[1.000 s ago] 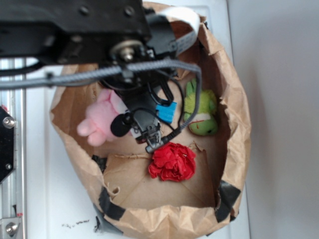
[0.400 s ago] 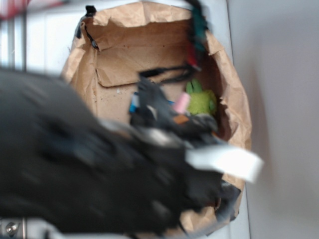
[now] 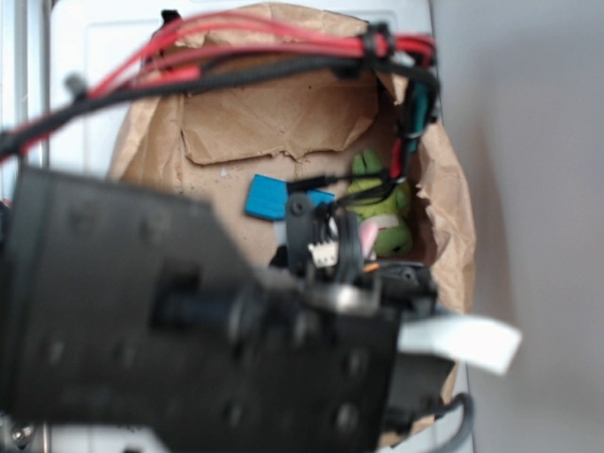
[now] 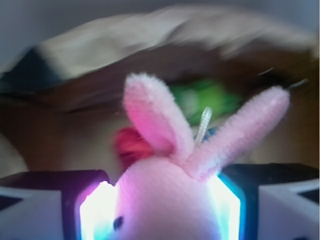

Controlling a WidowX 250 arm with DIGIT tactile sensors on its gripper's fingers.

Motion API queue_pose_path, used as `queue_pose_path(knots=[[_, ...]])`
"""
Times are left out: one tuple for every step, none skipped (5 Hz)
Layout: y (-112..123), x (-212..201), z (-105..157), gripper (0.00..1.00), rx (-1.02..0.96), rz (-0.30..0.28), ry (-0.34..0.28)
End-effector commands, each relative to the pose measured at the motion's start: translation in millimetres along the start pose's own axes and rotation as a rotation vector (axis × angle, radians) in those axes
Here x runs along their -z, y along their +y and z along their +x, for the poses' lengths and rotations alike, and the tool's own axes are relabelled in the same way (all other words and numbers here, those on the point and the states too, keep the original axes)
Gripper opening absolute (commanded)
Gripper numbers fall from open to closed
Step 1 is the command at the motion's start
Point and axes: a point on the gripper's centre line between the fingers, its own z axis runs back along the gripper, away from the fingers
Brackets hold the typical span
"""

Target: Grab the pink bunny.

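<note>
The pink bunny (image 4: 165, 200) fills the bottom of the wrist view, its head squeezed between the two lit pads and its two long ears (image 4: 150, 115) pointing up. My gripper (image 4: 160, 205) is shut on it. In the exterior view my black arm (image 3: 189, 330) covers most of the paper bag. Only a small patch of the pink bunny (image 3: 368, 231) shows by the wrist, next to a green plush toy.
The brown paper bag (image 3: 444, 189) surrounds everything, its rim high on all sides. A green plush toy (image 3: 382, 203) lies at the bag's right wall. A red wrinkly ball (image 4: 131, 142) shows behind the bunny in the wrist view. Red and black cables (image 3: 236, 47) cross the top.
The bunny lay on the bag floor at the left beside the gripper; now it is held between the pads. The arm has swung across the exterior view, hiding the red ball.
</note>
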Motion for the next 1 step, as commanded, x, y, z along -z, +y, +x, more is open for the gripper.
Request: queue_pose_path(knots=[[34.4, -19.5, 5.3, 0.41, -0.067, 0.040, -0.165]])
